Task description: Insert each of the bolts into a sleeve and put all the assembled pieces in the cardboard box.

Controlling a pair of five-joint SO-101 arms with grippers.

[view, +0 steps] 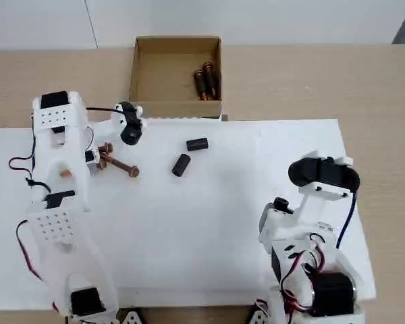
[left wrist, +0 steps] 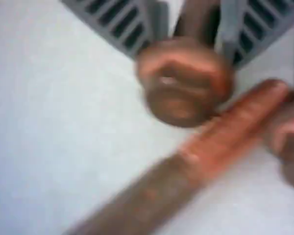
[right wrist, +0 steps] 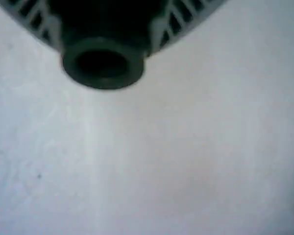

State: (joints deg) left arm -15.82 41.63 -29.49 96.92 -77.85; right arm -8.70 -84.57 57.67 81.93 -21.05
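My left gripper [left wrist: 186, 29] is shut on a copper bolt [left wrist: 183, 85], whose head points at the camera, low over the white mat. A second bolt [left wrist: 210, 147] lies slantwise just beneath it. From above, this gripper [view: 94, 156] sits at the small bolt cluster [view: 119, 165] on the mat's left side. My right gripper [right wrist: 105, 24] is shut on a black sleeve [right wrist: 103, 63], its open bore facing the camera above bare mat. Two loose black sleeves [view: 197, 144] [view: 181, 164] lie mid-mat. The cardboard box [view: 148, 74] holds assembled pieces [view: 207, 79].
The white mat [view: 209, 229] covers most of the wooden table. The right arm's body [view: 310, 223] stands at the front right, the left arm's body [view: 61, 202] along the left edge. A black camera [view: 129, 125] juts out near the box's front wall.
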